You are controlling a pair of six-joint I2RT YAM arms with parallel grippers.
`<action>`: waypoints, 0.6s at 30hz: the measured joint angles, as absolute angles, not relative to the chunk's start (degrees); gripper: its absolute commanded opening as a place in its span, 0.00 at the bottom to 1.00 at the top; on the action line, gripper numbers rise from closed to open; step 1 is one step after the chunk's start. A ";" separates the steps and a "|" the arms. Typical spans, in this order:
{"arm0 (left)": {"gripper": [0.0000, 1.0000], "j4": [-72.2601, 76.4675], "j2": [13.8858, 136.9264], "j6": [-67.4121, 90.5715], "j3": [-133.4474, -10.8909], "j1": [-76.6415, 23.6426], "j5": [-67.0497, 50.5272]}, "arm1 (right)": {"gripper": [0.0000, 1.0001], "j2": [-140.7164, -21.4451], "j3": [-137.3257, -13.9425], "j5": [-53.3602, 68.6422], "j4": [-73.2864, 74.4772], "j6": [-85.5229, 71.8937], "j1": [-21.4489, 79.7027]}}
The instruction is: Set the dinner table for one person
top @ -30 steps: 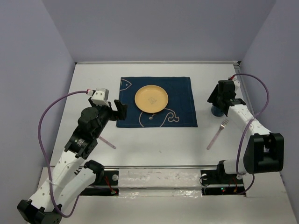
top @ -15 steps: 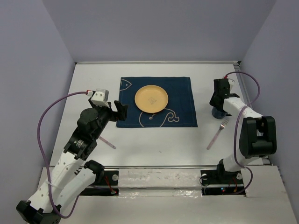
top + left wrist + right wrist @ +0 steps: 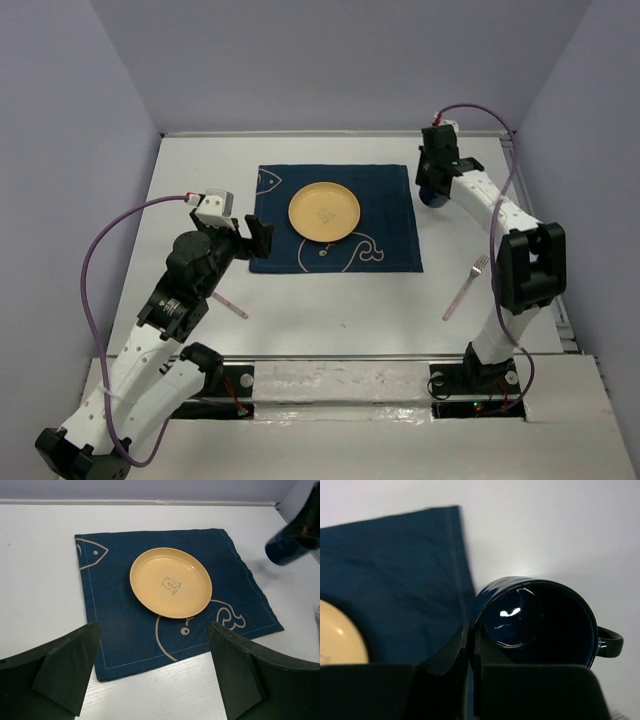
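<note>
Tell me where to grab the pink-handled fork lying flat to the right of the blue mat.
Pinch the slim pink-handled fork at mid-handle, coming straight down and closing across the shaft. It lies flat and diagonal, tines pointing away, with white table showing on both sides.

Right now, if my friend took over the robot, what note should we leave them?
Left hand: open, empty, by the near left corner of the mat.
Right hand: shut on the rim of the mug, by the mat's far right corner; the mug looks lifted.
Done: plate on the mat.
Left: set the mug down, then place the fork and the pink utensil, both lying on the table off the mat.
</note>
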State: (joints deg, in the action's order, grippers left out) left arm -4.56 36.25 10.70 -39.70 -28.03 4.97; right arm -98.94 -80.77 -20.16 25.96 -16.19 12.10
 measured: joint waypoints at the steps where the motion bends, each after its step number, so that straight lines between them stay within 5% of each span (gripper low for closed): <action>1: 0.99 -4.56 36.23 10.70 -39.70 -28.03 5.06 | 0.00 -100.77 -83.35 -19.84 25.45 -15.51 13.30; 10: 0.99 -4.58 36.25 10.55 -39.70 -28.01 5.41 | 0.00 -121.19 -108.05 -14.11 27.51 -7.68 21.10; 18: 0.99 -4.56 36.60 10.50 -39.70 -28.01 5.80 | 0.00 -129.12 -117.19 -10.68 31.46 -4.69 20.99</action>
